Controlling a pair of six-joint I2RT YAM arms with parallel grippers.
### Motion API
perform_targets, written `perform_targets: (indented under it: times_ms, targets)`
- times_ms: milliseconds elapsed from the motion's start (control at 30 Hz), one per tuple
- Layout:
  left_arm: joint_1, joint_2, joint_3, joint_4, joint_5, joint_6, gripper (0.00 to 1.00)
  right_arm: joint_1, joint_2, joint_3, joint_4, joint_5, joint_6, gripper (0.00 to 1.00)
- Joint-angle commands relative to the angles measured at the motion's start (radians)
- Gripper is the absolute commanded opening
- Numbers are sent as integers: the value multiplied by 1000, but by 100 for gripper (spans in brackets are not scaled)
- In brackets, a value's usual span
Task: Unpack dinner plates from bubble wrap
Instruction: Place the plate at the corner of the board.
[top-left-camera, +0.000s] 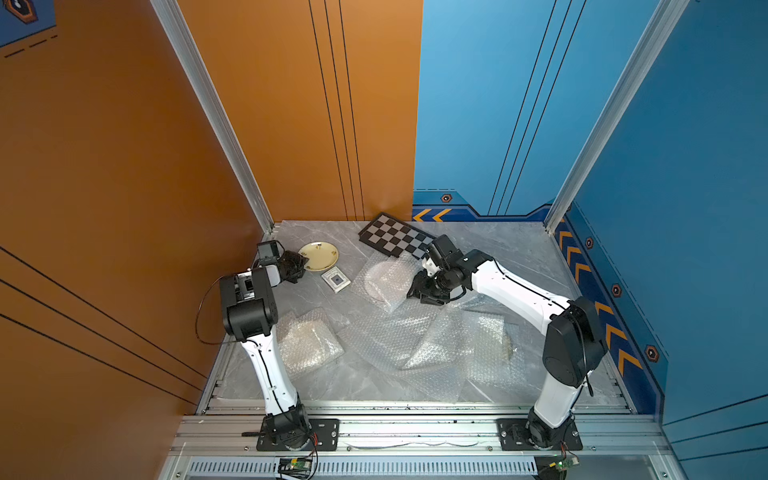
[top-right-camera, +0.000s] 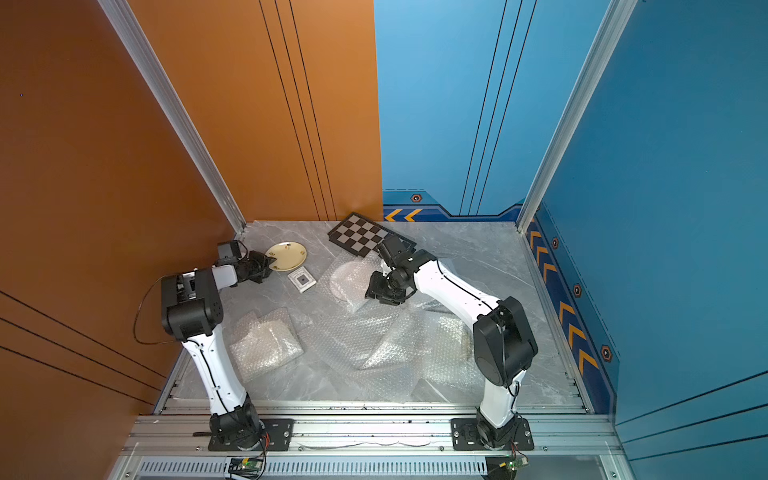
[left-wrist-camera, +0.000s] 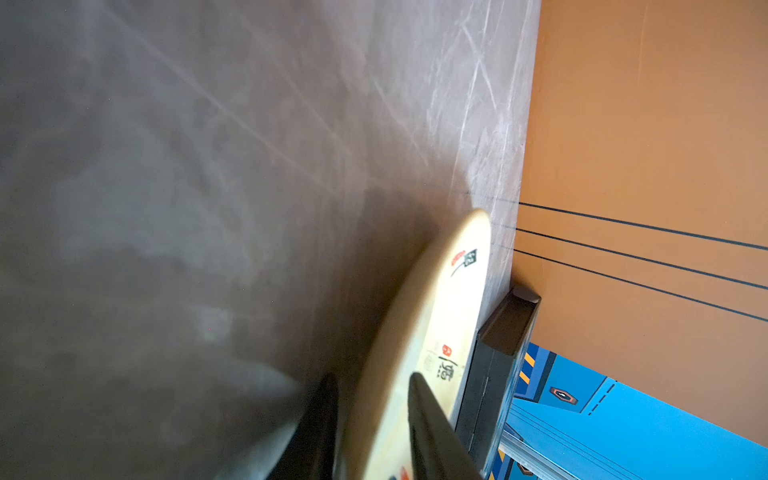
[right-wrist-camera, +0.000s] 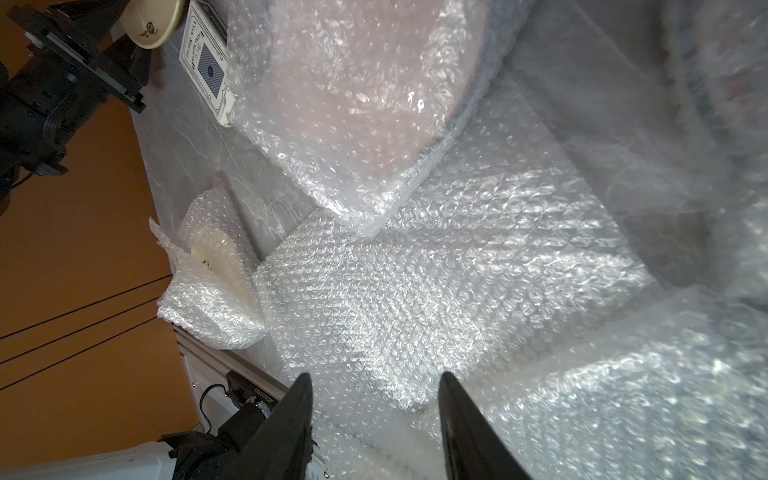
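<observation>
Bubble-wrapped round plate (right-wrist-camera: 353, 91) sits just ahead of my empty, parted right jaws; left jaws parted round pale yellow plate (left-wrist-camera: 424, 332).

I observed the right gripper (right-wrist-camera: 376, 376) with jaws apart and empty over a flat bubble wrap sheet (right-wrist-camera: 415, 291). Beyond lay a wrapped plate (right-wrist-camera: 365, 83), with a small white card (right-wrist-camera: 205, 62) just beside it.
</observation>
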Motion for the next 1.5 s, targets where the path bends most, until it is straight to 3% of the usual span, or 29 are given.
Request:
perform_targets:
  times_ms: [0,367,533,867,1167,1267,1433,1467]
  targets:
    - [11,1,-4,-4,-10,6,37,-7,7,25,-38,-12,-18,51]
    - [22,-53,-63,-7,-10,16,53,-2,-20,8,-39,-4,-18,51]
    - [29,-102,-95,-43,-25,41,67,8,-40,-5,-39,1,-22,52]
    - [46,-235,-194,-93,-24,91,72,15,-114,-61,-50,39,-10,52]
    - [-11,-435,-329,-168,-17,177,73,-18,-310,-208,-271,139,57,76]
    - [-41,-508,-387,-213,-20,220,73,-13,-415,-288,-347,154,101,79]
    - [-84,-646,-472,-271,-25,275,73,0,-613,-471,-380,149,206,100]
    - [-93,-667,-483,-280,-22,281,73,6,-636,-500,-371,152,222,100]
